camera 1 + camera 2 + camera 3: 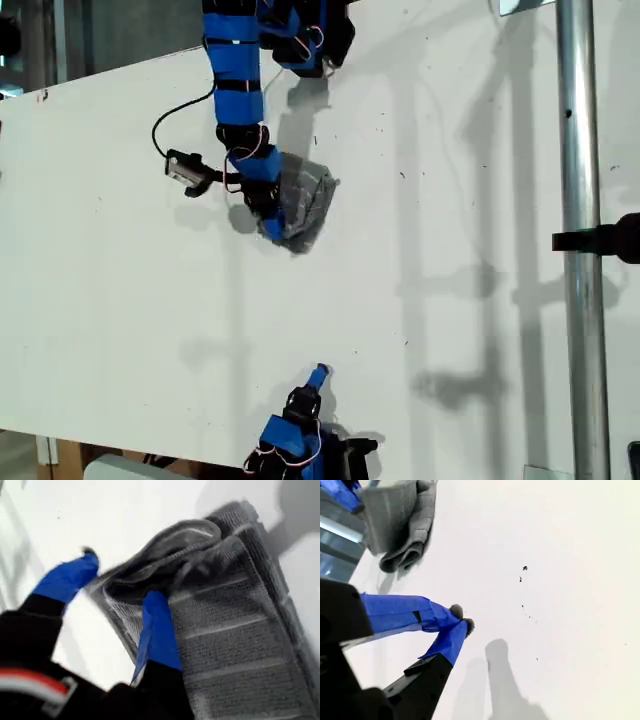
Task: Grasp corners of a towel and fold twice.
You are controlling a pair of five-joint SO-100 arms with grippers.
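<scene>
A white table (120,260) carries everything and fills most of the exterior view. A grey striped towel (303,205) is bunched on it above the centre of that view, lying in folds rather than flat. Small dark specks (524,569) are scattered over the bare surface, and soft shadows are cast across it.

Towel (305,205) partly hidden under the blue arm in the exterior view, corners lost among the bunched folds. In the first wrist view, towel cut off at the frame edge and smeared by blur, one blue finger of my first gripper (117,597) covering part of it. Bases of both arms cropped by the exterior view's top and bottom edges.
</scene>
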